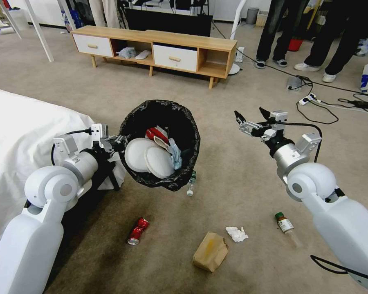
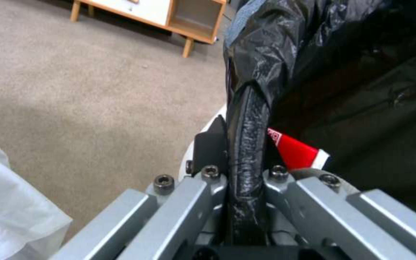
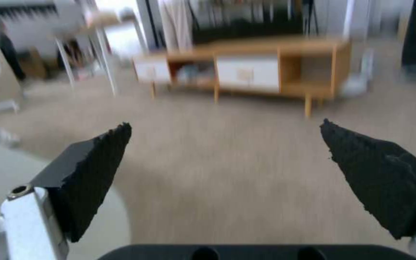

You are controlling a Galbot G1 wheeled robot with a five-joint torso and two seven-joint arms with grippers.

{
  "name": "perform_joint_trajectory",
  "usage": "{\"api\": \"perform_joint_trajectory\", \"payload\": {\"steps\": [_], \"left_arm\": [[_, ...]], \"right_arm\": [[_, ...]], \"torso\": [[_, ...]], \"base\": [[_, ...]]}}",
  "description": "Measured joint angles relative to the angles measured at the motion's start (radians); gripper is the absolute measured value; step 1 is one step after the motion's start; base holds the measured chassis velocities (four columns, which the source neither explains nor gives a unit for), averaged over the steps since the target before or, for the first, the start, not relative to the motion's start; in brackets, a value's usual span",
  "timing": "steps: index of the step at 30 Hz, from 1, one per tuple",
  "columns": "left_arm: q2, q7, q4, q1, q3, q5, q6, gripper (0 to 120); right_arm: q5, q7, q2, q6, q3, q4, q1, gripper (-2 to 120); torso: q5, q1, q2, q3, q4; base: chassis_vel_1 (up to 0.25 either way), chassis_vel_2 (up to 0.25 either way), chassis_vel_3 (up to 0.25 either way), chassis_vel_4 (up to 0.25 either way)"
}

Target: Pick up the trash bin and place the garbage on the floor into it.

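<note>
Left tool (image 1: pixel 117 143) clamps bin (image 1: pixel 184 122) rim, bin aloft. Right tool (image 1: pixel 249 116) beside bin, open, empty. Can (image 1: pixel 138 230) below bin; no label legible.

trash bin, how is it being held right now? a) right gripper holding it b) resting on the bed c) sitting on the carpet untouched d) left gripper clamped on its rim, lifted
d: the left gripper is shut on the bag-covered rim of the trash bin, which hangs above the floor; the right gripper is open and empty.

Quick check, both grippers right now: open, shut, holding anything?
Left gripper: shut on the trash bin, pinching its bag-covered rim and holding it above the floor.
Right gripper: open, empty, raised in the air beside the bin.
</note>
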Motion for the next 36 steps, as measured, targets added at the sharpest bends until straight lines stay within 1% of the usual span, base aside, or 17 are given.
{"api": "perform_joint_trajectory", "payload": {"steps": [1, 3, 4, 5, 6, 7, 8, 9, 12, 14, 15, 17, 18, 20, 26, 36], "left_arm": [[0.000, 0.000, 0.000, 0.000, 0.000, 0.000, 0.000, 2], [-0.002, 0.000, 0.002, 0.000, 0.000, 0.000, 0.000, 2], [-0.003, 0.001, 0.003, 0.000, 0.000, 0.000, 0.000, 2], [-0.003, 0.001, 0.003, 0.000, 0.000, 0.000, 0.000, 2], [-0.003, 0.001, 0.005, 0.000, -0.001, 0.000, 0.000, 2], [-0.003, 0.002, 0.006, 0.000, -0.002, 0.000, 0.000, 2], [-0.003, 0.002, 0.006, 0.000, -0.002, 0.000, 0.000, 2], [-0.003, 0.002, 0.008, 0.001, -0.003, 0.000, 0.000, 2], [-0.001, 0.002, 0.010, 0.001, -0.005, -0.001, 0.000, 2], [0.000, 0.003, 0.013, 0.003, -0.005, -0.001, 0.001, 2], [0.000, 0.003, 0.013, 0.003, -0.005, -0.001, 0.001, 2], [0.003, 0.004, 0.015, 0.008, -0.005, -0.001, 0.001, 2], [0.003, 0.004, 0.015, 0.008, -0.005, -0.001, 0.001, 2], [0.003, 0.004, 0.016, 0.010, -0.006, -0.003, 0.001, 2], [0.005, 0.005, 0.019, 0.010, -0.007, -0.005, 0.001, 2], [0.001, 0.004, 0.019, 0.016, -0.002, -0.006, 0.001, 2]], "right_arm": [[0.000, 0.000, 0.000, 0.000, 0.000, 0.000, 0.000, 100], [0.118, 0.061, -0.024, -0.169, 0.024, 0.038, 0.002, 100], [0.202, 0.119, -0.032, -0.289, 0.038, 0.064, 0.001, 100], [0.202, 0.119, -0.032, -0.289, 0.038, 0.064, 0.001, 100], [0.259, 0.157, -0.035, -0.360, 0.045, 0.079, -0.003, 100], [0.293, 0.173, -0.039, -0.394, 0.049, 0.090, -0.010, 100], [0.293, 0.173, -0.039, -0.394, 0.049, 0.090, -0.010, 100], [0.326, 0.182, -0.055, -0.421, 0.047, 0.108, -0.034, 100], [0.325, 0.174, -0.069, -0.429, 0.022, 0.120, -0.058, 100], [0.299, 0.156, -0.083, -0.429, -0.036, 0.127, -0.084, 100], [0.299, 0.156, -0.083, -0.429, -0.036, 0.127, -0.084, 100], [0.278, 0.145, -0.096, -0.427, -0.098, 0.129, -0.103, 100], [0.278, 0.145, -0.096, -0.427, -0.098, 0.129, -0.103, 100], [0.267, 0.137, -0.108, -0.424, -0.149, 0.129, -0.116, 100], [0.272, 0.114, -0.125, -0.419, -0.225, 0.124, -0.120, 100], [0.283, 0.120, -0.157, -0.416, -0.364, 0.102, -0.118, 100]], "torso": [[0.0000, 0.000, 0.000, 0.000, 0.0000], [-0.0003, 0.000, 0.000, 0.000, -0.0003], [-0.0003, 0.000, 0.000, 0.000, -0.0004], [-0.0003, 0.000, 0.000, 0.000, -0.0004], [-0.0002, 0.000, 0.000, 0.000, -0.0005], [-0.0001, 0.000, 0.000, 0.000, -0.0003], [-0.0001, 0.000, 0.000, 0.000, -0.0003], [-0.0001, 0.000, 0.000, 0.000, 0.0000], [-0.0001, 0.000, 0.000, 0.000, -0.0004], [-0.0001, 0.000, 0.000, 0.000, -0.0004], [-0.0001, 0.000, 0.000, 0.000, -0.0004], [0.0000, 0.000, 0.000, 0.000, 0.0000], [0.0000, 0.000, 0.000, 0.000, 0.0000], [0.0000, 0.000, 0.000, 0.000, -0.0001], [-0.0001, 0.000, 0.000, 0.000, -0.0002], [-0.0001, 0.000, 0.000, 0.000, -0.0002]], "base": [[0.000, 0.000, 0.000, 0.000], [0.000, 0.000, 0.000, 0.000], [0.000, 0.000, 0.000, 0.000], [0.000, 0.000, 0.000, 0.000], [0.000, 0.000, 0.000, 0.000], [0.000, 0.000, 0.000, 0.000], [0.000, 0.000, 0.000, 0.000], [0.000, 0.000, 0.000, 0.000], [0.000, 0.000, 0.000, 0.000], [0.000, 0.000, 0.000, 0.000], [0.000, 0.000, 0.000, 0.000], [0.000, 0.000, 0.000, 0.000], [0.000, 0.000, 0.000, 0.000], [0.000, 0.000, 0.000, 0.000], [0.000, 0.000, 0.000, 0.000], [0.000, 0.000, 0.000, 0.000]]}}
